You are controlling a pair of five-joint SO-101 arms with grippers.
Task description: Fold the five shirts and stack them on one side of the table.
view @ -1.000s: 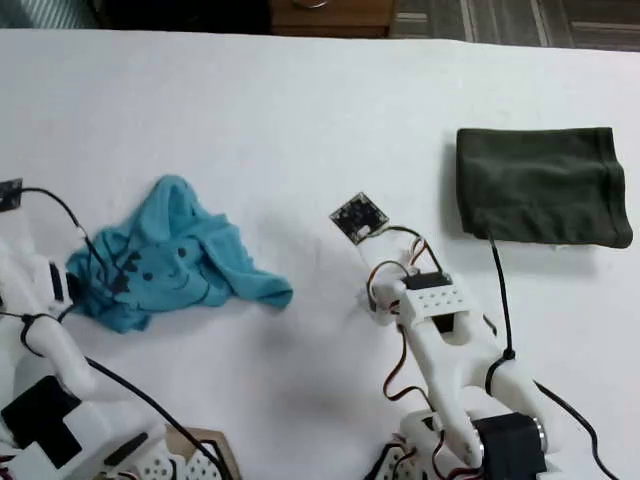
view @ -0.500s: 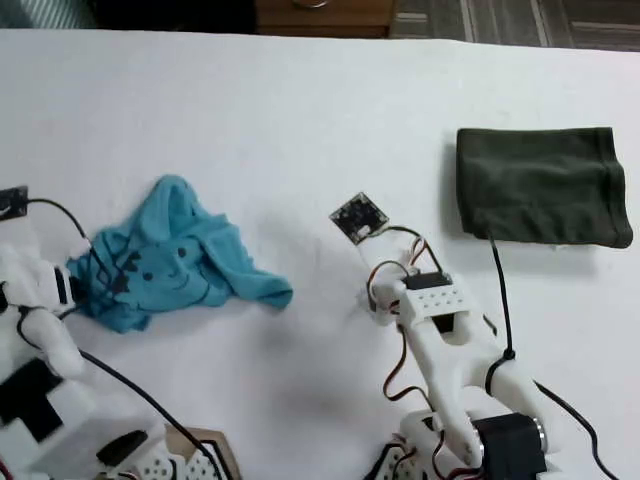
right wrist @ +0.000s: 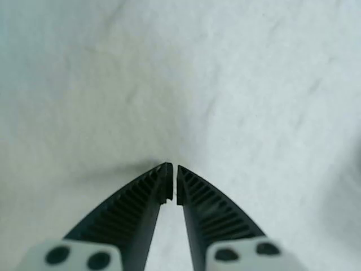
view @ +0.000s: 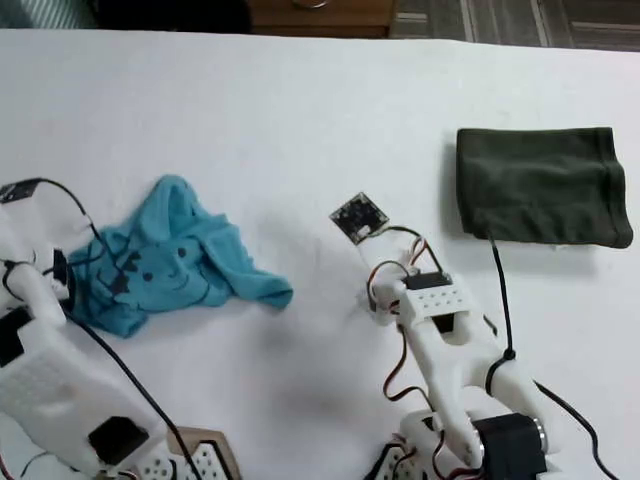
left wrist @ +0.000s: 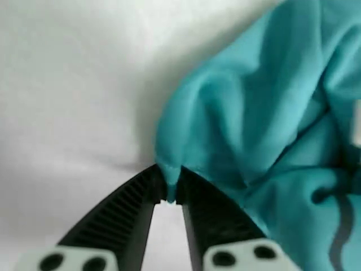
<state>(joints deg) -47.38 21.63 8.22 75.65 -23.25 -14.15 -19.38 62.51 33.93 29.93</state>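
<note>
The left gripper point(left wrist: 169, 185) is clamped on a pinch of the crumpled teal shirt point(view: 170, 262) at its edge. The rest of the cloth is bunched just beyond the tips on the white table point(view: 300, 110). The right gripper point(right wrist: 170, 182) points down at the table, its jaws pressed together on nothing. The folded dark green shirt point(view: 540, 185) lies well apart to its right.

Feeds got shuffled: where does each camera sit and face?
High view: fixed above the table, looking down on both arms, teal shirt and folded dark shirt.
Left wrist view: on the left arm, facing the teal shirt pinched in the left gripper.
Right wrist view: on the right arm, facing bare table past the shut right gripper.
High and left wrist share the teal shirt.
</note>
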